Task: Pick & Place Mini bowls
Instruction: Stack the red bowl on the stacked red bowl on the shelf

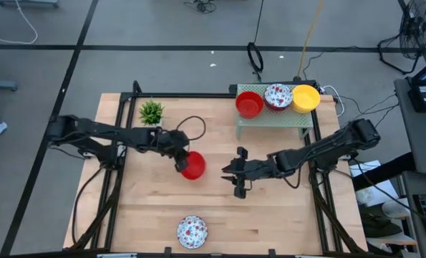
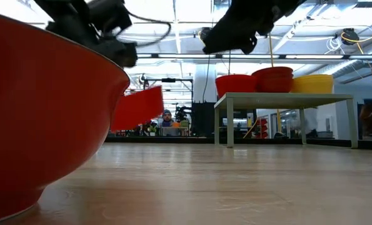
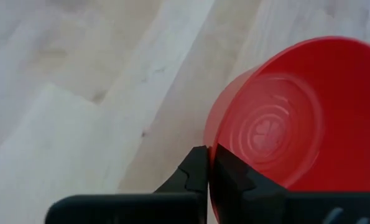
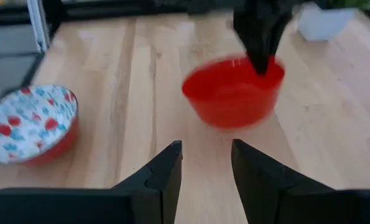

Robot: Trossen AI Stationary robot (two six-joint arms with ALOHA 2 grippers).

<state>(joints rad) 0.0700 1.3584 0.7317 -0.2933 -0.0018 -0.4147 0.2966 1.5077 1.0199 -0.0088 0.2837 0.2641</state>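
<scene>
The red bowl hung near the middle of the table, clear of the wood in the low view, pinched by its rim in the closed fingers of the left gripper. The left wrist view showed the 2 fingertips meeting on the thin wall with the bowl tilted away from them.

That hold looked like the weak point. A grip on 1 edge of a tilted bowl could, I judged, let it swing or slip out during a quick move, and a drop would send it rolling toward the table edge. The right gripper waited just beside it, jaws apart and holding nothing, pointed at the bowl; if either arm closed the gap, the fingers could knock the bowl loose.

Farther out, a floral bowl sat at the near edge of the table, well apart from both grippers. On the small raised shelf at the far right corner stood 3 bowls in a row, another red one, a floral one and a yellow one, touching or nearly so, leaving little free room there; a careless placement might nudge one off. The potted plant stood behind the left arm. Bare wood lay open in front of both grippers.
</scene>
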